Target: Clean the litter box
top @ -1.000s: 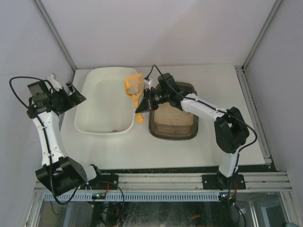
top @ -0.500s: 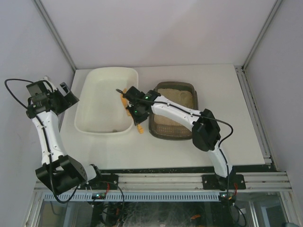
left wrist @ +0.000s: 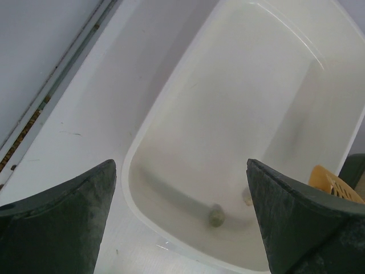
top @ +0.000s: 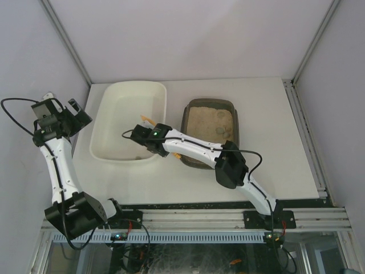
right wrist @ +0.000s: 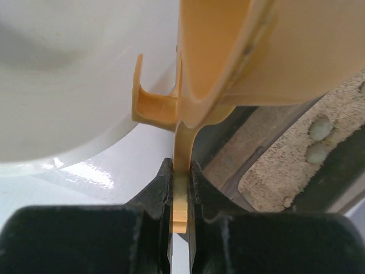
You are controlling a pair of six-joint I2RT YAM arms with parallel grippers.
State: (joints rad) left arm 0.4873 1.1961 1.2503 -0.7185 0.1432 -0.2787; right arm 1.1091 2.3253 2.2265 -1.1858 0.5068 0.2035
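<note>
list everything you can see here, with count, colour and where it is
tub: 1, cream-white, left part of the table
litter box: 1, dark olive-brown with beige litter, right of the tub
scoop: 1, yellow-orange, between the tub and the litter box
lumps in the tub: 2, greyish, near end of the tub floor
lumps in the litter: at least 2, beige-grey, on the litter surface
table: 1, white, under both containers
left hand: 1, dark, open and empty, left of the tub
right hand: 1, black, shut on the scoop's handle
</note>
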